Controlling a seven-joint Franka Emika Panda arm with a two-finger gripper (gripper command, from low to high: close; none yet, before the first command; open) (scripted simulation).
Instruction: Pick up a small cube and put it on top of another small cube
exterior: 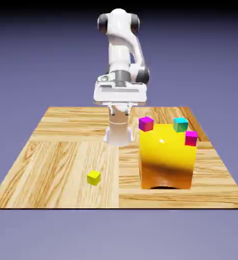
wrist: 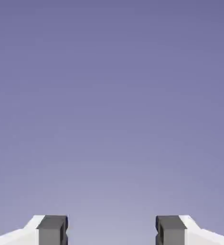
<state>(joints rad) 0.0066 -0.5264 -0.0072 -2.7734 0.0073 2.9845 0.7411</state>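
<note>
Bright yellow marks the small cube [exterior: 94, 177], which sits alone on the wooden table [exterior: 55, 152], near the front edge. From my tool [wrist: 112, 230] it lies well apart: below, nearer the camera and slightly toward the exterior view's left. This offset is the relation on which the coming move turns, as I judge it; the tool must come forward and down before any grasp is possible. The cube shows no long axis, so no particular wrist turn appears to be demanded by its shape.

The tool is raised above the far half of the table. In the hand view its two grey fingertips [wrist: 52, 230] stand clearly apart, with only the plain blue-violet backdrop between them. The tool holds nothing and touches nothing. No cube and no part of the table appears in the hand view, so I judge that the tool points outward rather than down at the table.

Beyond the yellow cube, toward the exterior view's right and just below and beside the tool, stands a large yellow-orange block [exterior: 166, 157]. Around its top sit three other small cubes: a magenta cube [exterior: 146, 123], a teal cube [exterior: 180, 124] and a pink cube [exterior: 191, 137]. Any of these could serve as the base of the stack, but which one is meant cannot be told. The pick is not yet begun.
</note>
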